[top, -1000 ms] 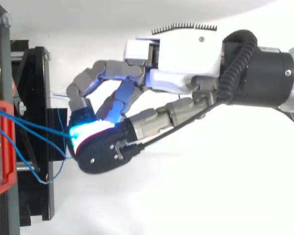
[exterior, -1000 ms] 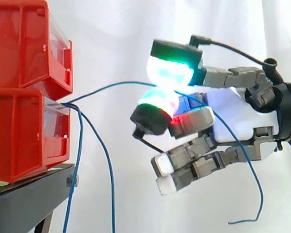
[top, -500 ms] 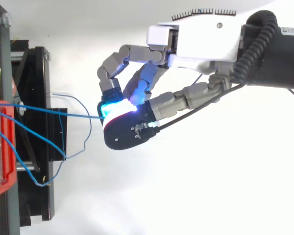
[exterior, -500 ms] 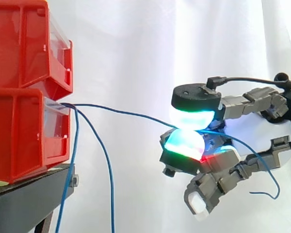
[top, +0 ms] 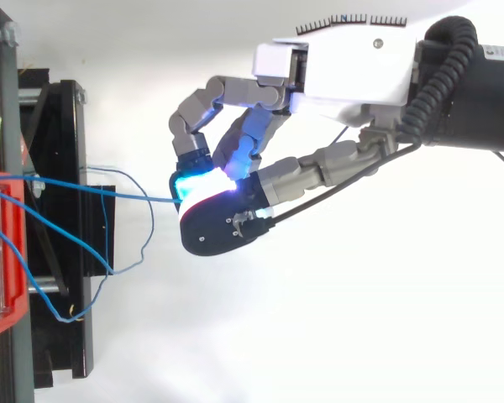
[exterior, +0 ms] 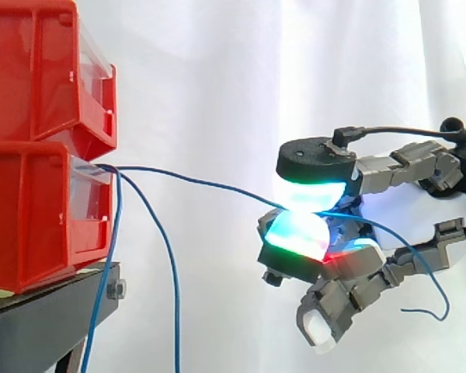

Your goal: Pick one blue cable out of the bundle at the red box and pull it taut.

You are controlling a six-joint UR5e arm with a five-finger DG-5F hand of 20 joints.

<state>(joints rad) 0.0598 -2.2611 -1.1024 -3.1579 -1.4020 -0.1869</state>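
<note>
Now, fingertips (exterior: pixel 309 196): two glowing pads are pressed together, one above the other, with one blue cable (exterior: pixel 202 183) nipped between them.
Other fingers: curled under the pinch, holding nothing.
Hand (exterior: pixel 408 208): well apart from the red box (exterior: pixel 31 210), at about the height of its lip, with the palm turned toward it.
Cable run: it leaves the box lip and slopes gently down to the pinch, close to straight but with a slight bow; judged not quite taut.
Loose tail (exterior: pixel 432 294): passes the palm, droops and ends free below the hand.
Bundle (exterior: pixel 171 280): the other blue strands hang from the same lip beside the black stand (exterior: pixel 39 322), clear of the hand.
Top view: the held strand (top: pixel 109 191) runs almost level from the box to the pads, while its neighbours loop loosely below it.
Doing it well: hold the pinch firm and draw straight away from the box, along the line of the cable.
Pace: slow, stopping once the bow is gone.
Risk: thin wire may slide through the pads; a sideways pull may drag its neighbours out.
</note>
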